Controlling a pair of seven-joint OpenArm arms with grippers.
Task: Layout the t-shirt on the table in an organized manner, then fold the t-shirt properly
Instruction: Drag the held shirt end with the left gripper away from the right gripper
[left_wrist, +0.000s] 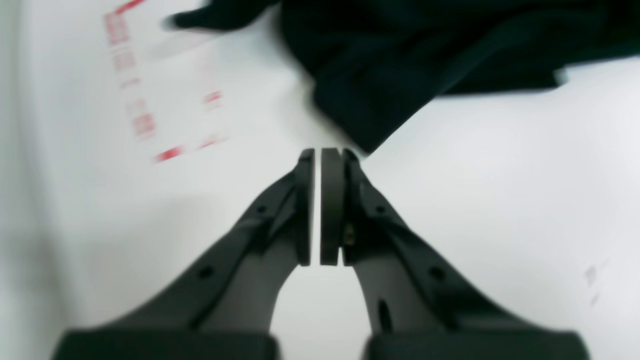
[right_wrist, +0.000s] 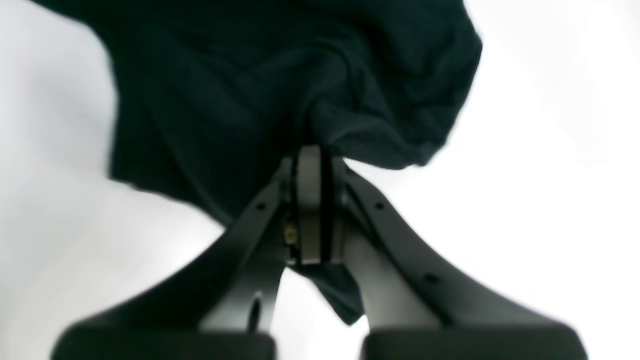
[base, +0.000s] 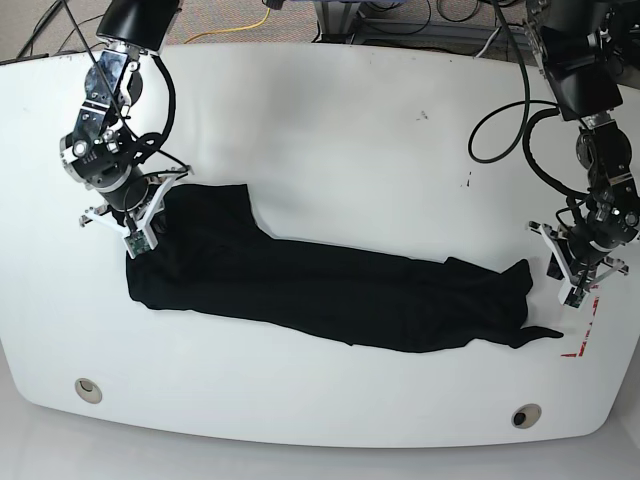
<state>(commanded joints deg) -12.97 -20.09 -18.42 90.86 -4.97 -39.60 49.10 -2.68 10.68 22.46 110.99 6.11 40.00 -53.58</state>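
T-shirt lies as a long bunched band across the table, not yet spread flat.

Right gripper is clenched on a fold of the t-shirt; cloth runs between its pads and gathers just ahead of the tips. Judgement: it holds this end so the band can be drawn out.

Left gripper is closed with nothing between its pads, only a thin slit. The nearest t-shirt corner sits just ahead and to its right, apart from it.

Red dashed mark lies ahead-left of the left gripper. Bare table surrounds the left gripper; the near curved edge gives less room.
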